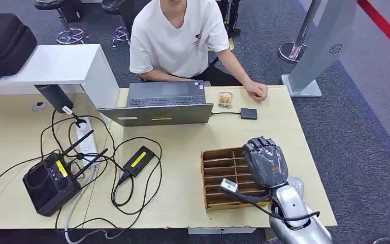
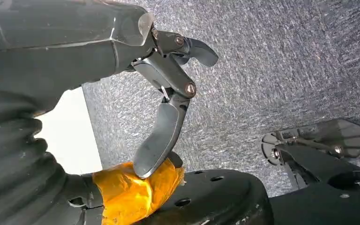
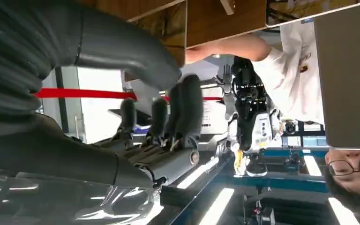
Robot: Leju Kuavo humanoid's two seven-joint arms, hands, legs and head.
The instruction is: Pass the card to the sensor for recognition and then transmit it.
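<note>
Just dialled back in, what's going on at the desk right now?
The right hand hovers over the slotted wooden card rack near the table edge, with no card visibly in it. The left hand hangs over the carpet, holding nothing. A person sits opposite behind a laptop, one hand resting beside a small black box.

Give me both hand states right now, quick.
Left hand: hanging over the carpet, fingers apart, holding nothing.
Right hand: above the wooden slotted box, fingers curled, nothing held.

Silver forearm (image 1: 297, 213), black cable, dark grey robot hand (image 1: 266, 161).
</note>
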